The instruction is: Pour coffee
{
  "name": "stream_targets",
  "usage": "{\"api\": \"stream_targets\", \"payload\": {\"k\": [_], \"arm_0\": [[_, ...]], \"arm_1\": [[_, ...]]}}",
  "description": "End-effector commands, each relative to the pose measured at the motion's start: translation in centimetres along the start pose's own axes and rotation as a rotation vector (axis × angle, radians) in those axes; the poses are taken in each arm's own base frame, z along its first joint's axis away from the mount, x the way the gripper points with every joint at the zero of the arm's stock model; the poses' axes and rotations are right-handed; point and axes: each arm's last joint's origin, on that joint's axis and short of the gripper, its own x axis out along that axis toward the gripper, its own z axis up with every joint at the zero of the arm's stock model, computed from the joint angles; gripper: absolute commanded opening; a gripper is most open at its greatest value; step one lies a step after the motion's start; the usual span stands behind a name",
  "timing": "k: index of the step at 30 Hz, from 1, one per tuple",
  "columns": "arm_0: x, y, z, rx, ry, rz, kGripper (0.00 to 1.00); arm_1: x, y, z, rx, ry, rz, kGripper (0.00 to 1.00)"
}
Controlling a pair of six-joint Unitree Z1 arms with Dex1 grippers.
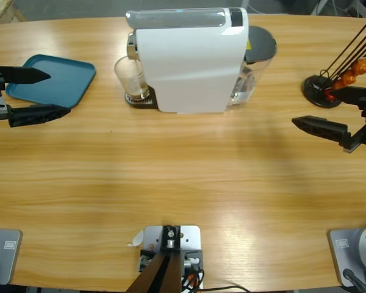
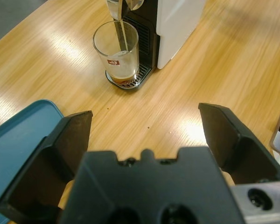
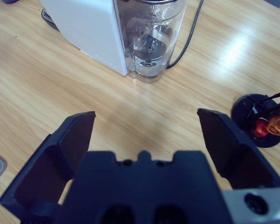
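A small clear glass (image 1: 132, 75) stands on the drip tray (image 2: 141, 77) under the spout of the white coffee machine (image 1: 189, 61). In the left wrist view the glass (image 2: 115, 46) holds a shallow layer of reddish-brown coffee (image 2: 121, 75), and a thin stream (image 2: 123, 36) runs from the spout into it. My left gripper (image 1: 58, 93) is open at the table's left edge, well short of the glass, with nothing between its jaws (image 2: 144, 119). At the right side my right gripper (image 1: 314, 107) is open and holds nothing; it faces the machine's clear water tank (image 3: 149, 42).
A blue tray (image 1: 55, 79) lies at the far left, partly under my left gripper. A black stand with orange-red balls on a skewer sits at the far right beside my right gripper. A black cable (image 3: 186, 37) runs behind the tank. Bare wood fills the table's front half.
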Motion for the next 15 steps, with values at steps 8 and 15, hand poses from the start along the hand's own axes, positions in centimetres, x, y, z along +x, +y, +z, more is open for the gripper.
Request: {"api": "stream_targets", "payload": {"k": [8,15], "arm_0": [[0.63,-0.07,-1.31,-0.023,0.051,-0.005,1.000],[0.62,-0.07,-1.31,-0.025,0.051,-0.005,1.000]], "arm_1": [[1.41,0.23,-1.00,-0.002,0.062,0.004,1.000],[1.17,0.20,-1.10,-0.001,0.052,0.005,1.000]]}}
